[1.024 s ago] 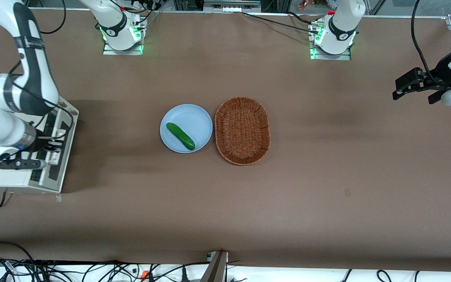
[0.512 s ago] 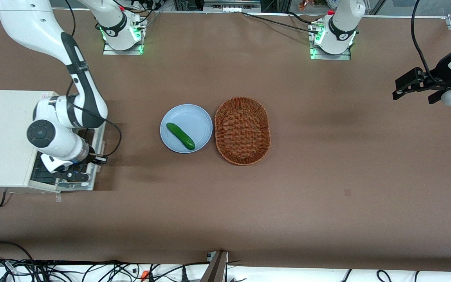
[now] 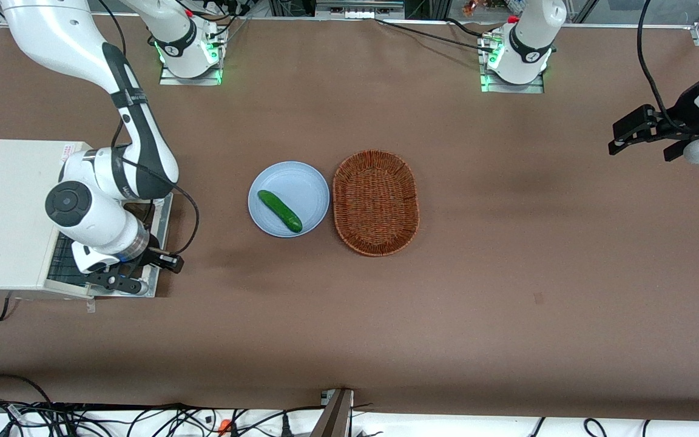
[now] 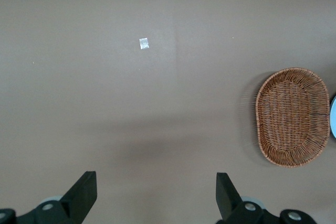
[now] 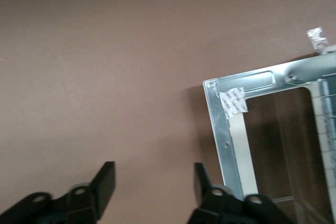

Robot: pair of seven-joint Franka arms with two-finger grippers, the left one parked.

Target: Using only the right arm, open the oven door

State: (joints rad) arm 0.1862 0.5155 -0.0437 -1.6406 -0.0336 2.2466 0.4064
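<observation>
Oven (image 3: pixel 13 212) position: at the working arm's end of the table (image 3: pixel 349 315), well apart from the blue plate (image 3: pixel 310 185) with its cucumber (image 3: pixel 279 210) and from the wicker basket (image 3: pixel 375 202) beside that plate. Oven door (image 3: pixel 156 243) status: lowered flat in front of the oven, bare metal inner frame facing up. In the right wrist view the door's frame (image 5: pixel 231 145) lies level against the table surface, with a taped label at its corner and the glass pane inside it.

Right arm (image 3: pixel 94 206) position: bent over the oven front, wrist above the lowered door. Gripper (image 3: pixel 125 280) position: above the door's outer edge, at the corner nearer the front camera. Its fingers (image 5: pixel 105 184) stand apart with only bare table between them; nothing is grasped and the handle is not between them.

Step in hand, as judged: the opening stroke appears complete and the gripper is clear of the door. The next move calls for lifting the arm straight off, without brushing the frame, so that the door stays down.
</observation>
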